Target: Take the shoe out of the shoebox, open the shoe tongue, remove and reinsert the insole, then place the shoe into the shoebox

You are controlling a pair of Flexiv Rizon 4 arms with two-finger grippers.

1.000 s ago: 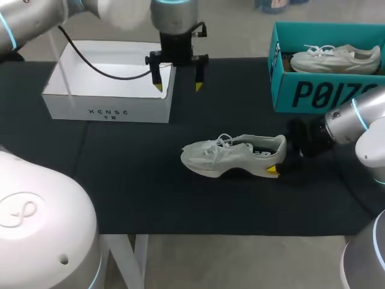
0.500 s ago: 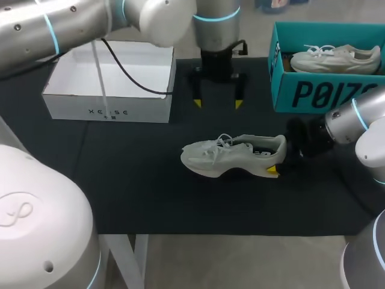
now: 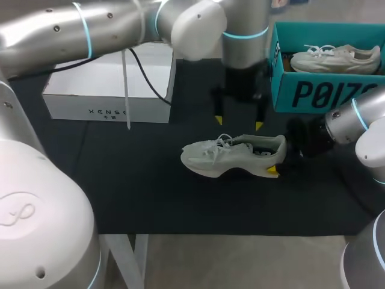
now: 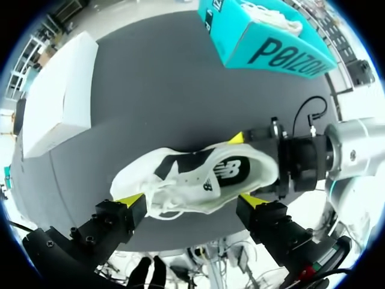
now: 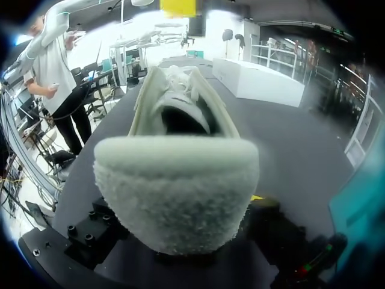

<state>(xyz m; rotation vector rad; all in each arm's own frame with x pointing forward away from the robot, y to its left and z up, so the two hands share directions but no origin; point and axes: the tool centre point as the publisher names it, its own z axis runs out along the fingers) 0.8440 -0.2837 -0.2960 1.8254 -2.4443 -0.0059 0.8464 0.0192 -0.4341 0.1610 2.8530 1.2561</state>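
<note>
A black-covered table (image 3: 150,192) carries everything. The right gripper (image 3: 277,158) is mostly hidden behind the heel of the pale grey-green laced shoe (image 3: 231,155), which stands on its sole mid-table with its toe to the left. One yellow tip shows at the heel's near side and another at its far side, so it clasps the heel. The left gripper (image 3: 239,123) hangs just above the shoe, fingers spread wide and holding nothing. Bare cloth lies near and left of the shoe. A closed white cardboard box (image 3: 108,111) sits far left. Far right, a teal cardboard shoebox (image 3: 313,93), cut off at the edge, holds a white trainer (image 3: 337,59).
</note>
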